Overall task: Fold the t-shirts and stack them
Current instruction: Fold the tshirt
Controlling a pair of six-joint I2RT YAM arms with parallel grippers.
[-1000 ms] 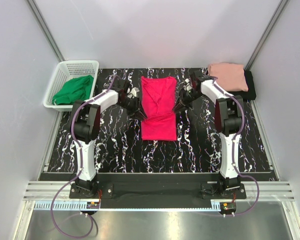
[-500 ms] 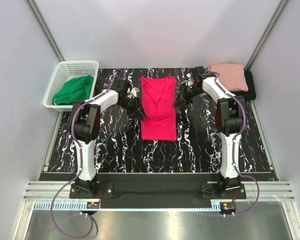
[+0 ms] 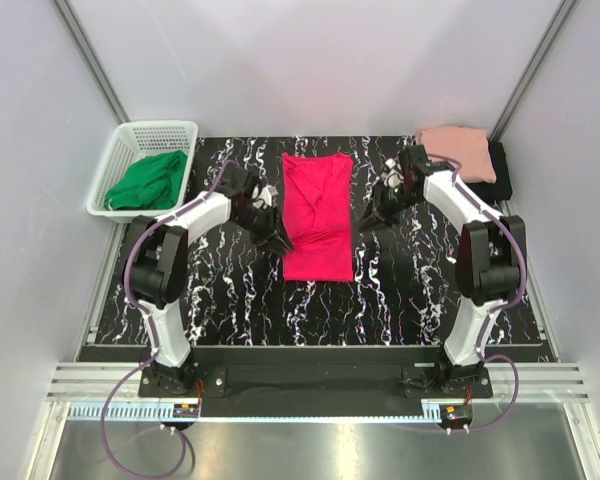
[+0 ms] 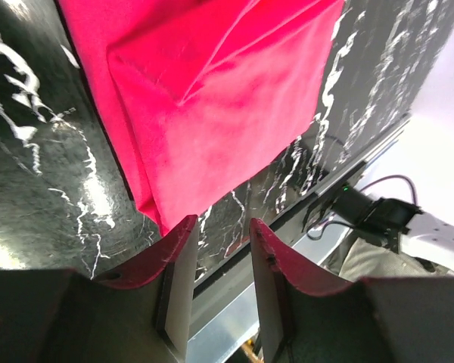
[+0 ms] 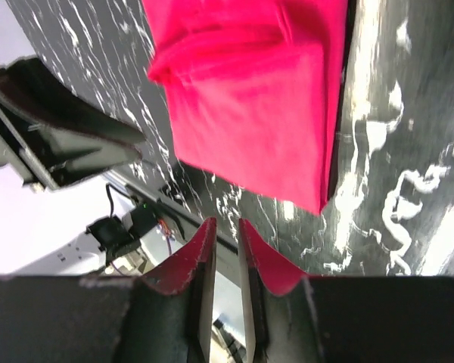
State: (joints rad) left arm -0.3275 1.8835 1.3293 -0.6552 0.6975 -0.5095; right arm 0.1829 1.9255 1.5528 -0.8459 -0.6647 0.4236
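Observation:
The crimson-pink t-shirt (image 3: 318, 215) lies in the middle of the black marbled mat, its lower part folded up over itself, and it fills the upper part of the left wrist view (image 4: 227, 98) and of the right wrist view (image 5: 265, 113). My left gripper (image 3: 273, 238) (image 4: 221, 227) hovers at the shirt's left edge, jaws apart with nothing between them. Off the right edge, clear of the cloth, my right gripper (image 3: 368, 220) (image 5: 227, 227) shows a narrow empty gap. The salmon-pink t-shirt (image 3: 458, 152) sits folded on the black t-shirt (image 3: 502, 172) at the far right corner.
A white basket (image 3: 120, 150) holding a green cloth (image 3: 147, 180) stands at the far left. The mat's front edge and a metal rail (image 3: 310, 385) run along the near side. The left arm's dark body (image 5: 53, 128) shows in the right wrist view.
The right gripper has drawn back to the right, away from the shirt's edge, its elbow swinging outward. The left arm's elbow has shifted out and down. The shirt lies as before.

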